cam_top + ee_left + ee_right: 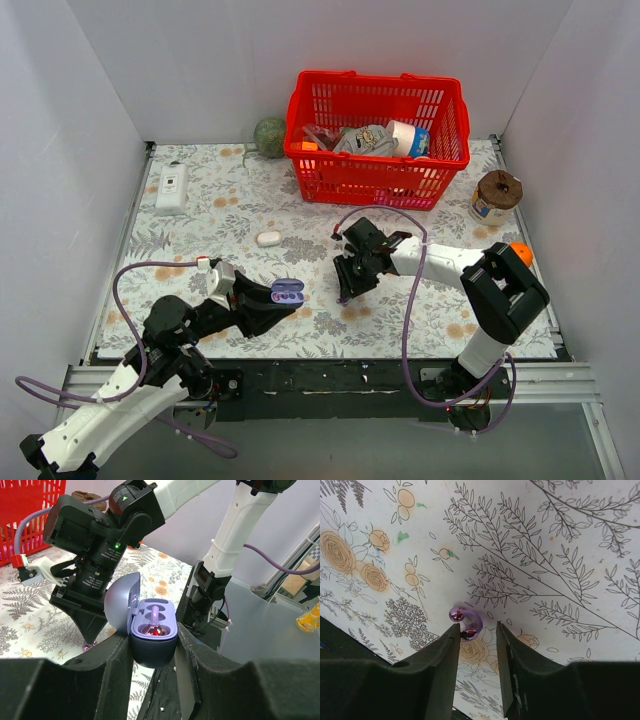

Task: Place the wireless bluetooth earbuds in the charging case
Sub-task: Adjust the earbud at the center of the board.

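Note:
My left gripper (277,303) is shut on the lavender charging case (152,655) and holds it above the table's near edge with its lid (121,602) swung open. One glossy purplish earbud (154,629) sits in a socket of the case. A second earbud (465,622) lies on the floral cloth. My right gripper (477,626) points down over it, open, with the bud beside its left fingertip (454,630) and nothing gripped. In the top view the right gripper (347,290) stands just right of the case (287,291).
A red basket (378,140) full of items stands at the back. A white oval pebble (268,238), a white box (172,187), a green ball (269,137) and a brown-lidded jar (497,196) lie around. Purple cables loop off both arms.

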Tool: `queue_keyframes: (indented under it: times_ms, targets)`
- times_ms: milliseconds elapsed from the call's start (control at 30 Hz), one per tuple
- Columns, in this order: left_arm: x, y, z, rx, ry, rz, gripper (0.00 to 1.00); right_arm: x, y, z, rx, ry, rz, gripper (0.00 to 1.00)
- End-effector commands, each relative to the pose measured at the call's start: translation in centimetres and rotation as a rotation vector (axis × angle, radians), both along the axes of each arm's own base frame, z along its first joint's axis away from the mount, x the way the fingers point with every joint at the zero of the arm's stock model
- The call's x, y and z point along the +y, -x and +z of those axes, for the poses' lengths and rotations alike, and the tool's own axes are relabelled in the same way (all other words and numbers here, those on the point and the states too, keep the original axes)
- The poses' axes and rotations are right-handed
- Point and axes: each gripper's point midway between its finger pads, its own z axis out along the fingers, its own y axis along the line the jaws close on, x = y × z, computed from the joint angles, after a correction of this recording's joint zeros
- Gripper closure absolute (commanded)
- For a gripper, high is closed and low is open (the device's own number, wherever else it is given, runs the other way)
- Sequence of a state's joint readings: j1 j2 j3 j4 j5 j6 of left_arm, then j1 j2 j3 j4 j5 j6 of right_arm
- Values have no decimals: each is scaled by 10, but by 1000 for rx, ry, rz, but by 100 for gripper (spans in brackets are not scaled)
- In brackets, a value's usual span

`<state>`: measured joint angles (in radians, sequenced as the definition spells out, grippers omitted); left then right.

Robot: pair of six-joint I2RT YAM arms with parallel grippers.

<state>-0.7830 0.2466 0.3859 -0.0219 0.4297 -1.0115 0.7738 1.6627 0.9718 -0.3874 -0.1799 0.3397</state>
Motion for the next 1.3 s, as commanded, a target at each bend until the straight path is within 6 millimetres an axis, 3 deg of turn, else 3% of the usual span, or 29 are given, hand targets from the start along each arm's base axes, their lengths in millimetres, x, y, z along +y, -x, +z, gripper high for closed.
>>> queue_keyframes:
  times_ms: [0, 467, 767, 1267]
  targets:
    - [0, 1, 2, -6, 13, -3, 100, 2, 10, -6, 40, 3, 11, 57]
    - [1, 3, 4, -11, 22, -7, 100, 0, 12, -13, 45, 20, 7, 62]
    - [1, 3, 5, -10, 20, -7, 100, 1, 4, -9, 21, 34, 0, 56]
    - [1, 3, 2, -7, 19, -5, 100, 4, -15, -7, 0, 31, -59, 58]
